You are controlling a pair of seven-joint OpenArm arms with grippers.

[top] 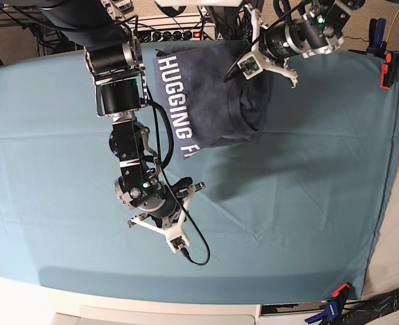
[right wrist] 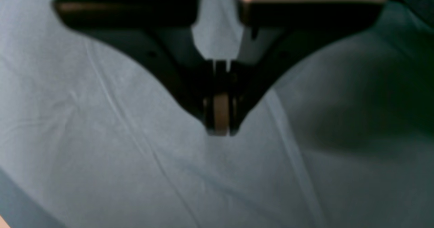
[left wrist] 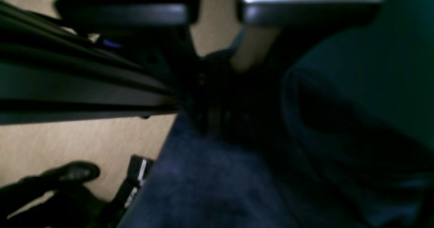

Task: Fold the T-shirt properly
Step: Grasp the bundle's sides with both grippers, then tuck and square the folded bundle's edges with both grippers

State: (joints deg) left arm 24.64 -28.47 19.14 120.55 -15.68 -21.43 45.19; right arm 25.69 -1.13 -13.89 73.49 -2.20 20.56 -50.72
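Two arms reach over a desk (top: 307, 223) with a teal cloth (top: 50, 203) spread on it. The cloth has soft creases and hangs over the desk's near edge. Clamps (top: 387, 68) pinch the cloth at the desk's corners. Past the far edge sits a box with cables (top: 179, 30). The left wrist view shows speckled beige carpet (left wrist: 67, 143) below, with a dark shoe (left wrist: 73, 172) on it.

The shirt (top: 206, 95) lies bunched at the far edge of the desk. White letters "HUGGING" run down the side of it nearest the right arm. The shirt's other side is rolled into thick dark folds.

The left gripper (top: 250, 62) is at the far edge, right on top of those folds. Its arm comes in from the far corner and tips down to the shirt. In the left wrist view the picture is dark and blurry; blue cloth fills the space just under the gripper (left wrist: 210, 95). Its jaws are closed, but I cannot tell if they pinch any shirt.

The right arm comes from the far side and bends down to the middle of the desk. The right gripper (top: 182, 196) is well apart from the shirt, nearer the front. In the right wrist view its jaws are pressed together, with nothing between them, and the tips (right wrist: 220, 119) are a little way above bare cloth.
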